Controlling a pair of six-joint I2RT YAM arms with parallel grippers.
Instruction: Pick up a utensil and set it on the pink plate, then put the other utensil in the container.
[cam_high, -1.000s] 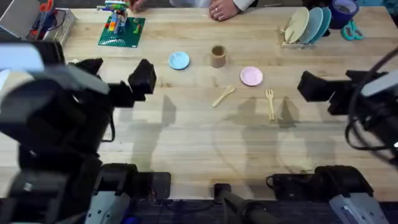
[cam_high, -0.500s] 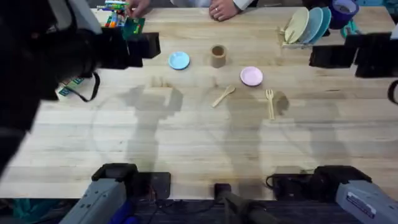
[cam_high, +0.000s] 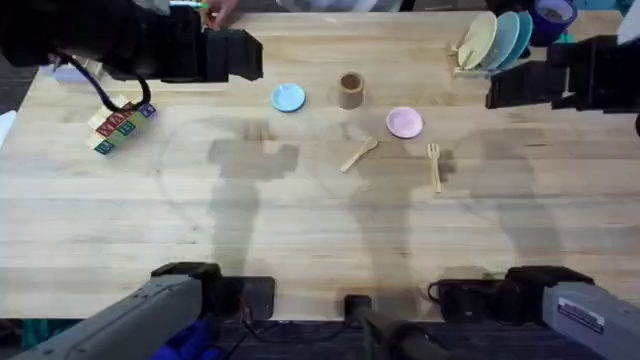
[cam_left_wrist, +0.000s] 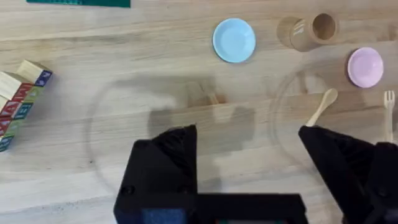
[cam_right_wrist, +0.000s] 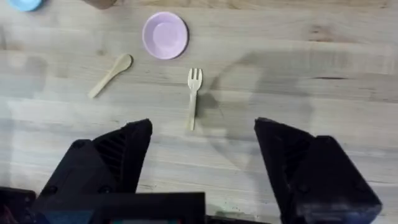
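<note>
Nothing of the task is done yet: the fork (cam_high: 434, 166) is lying on the bench (cam_high: 300, 240) just below the pink plate (cam_high: 404, 122), the spoon (cam_high: 359, 154) is resting below the tan container (cam_high: 350, 90), and both must be moved. The left gripper (cam_left_wrist: 249, 168) and the right gripper (cam_right_wrist: 202, 162) are hanging high above the wood with jaws spread wide, holding nothing. The pale wooden bench is also carrying a light blue plate (cam_high: 288, 97), lettered blocks (cam_high: 120, 128) and racked plates (cam_high: 495, 40).

Right gripper (cam_right_wrist: 202, 165) fingers spread wide above table (cam_right_wrist: 323, 56); fork (cam_right_wrist: 193, 96) right of spoon (cam_right_wrist: 111, 75), pink plate (cam_right_wrist: 165, 35) nearby
</note>
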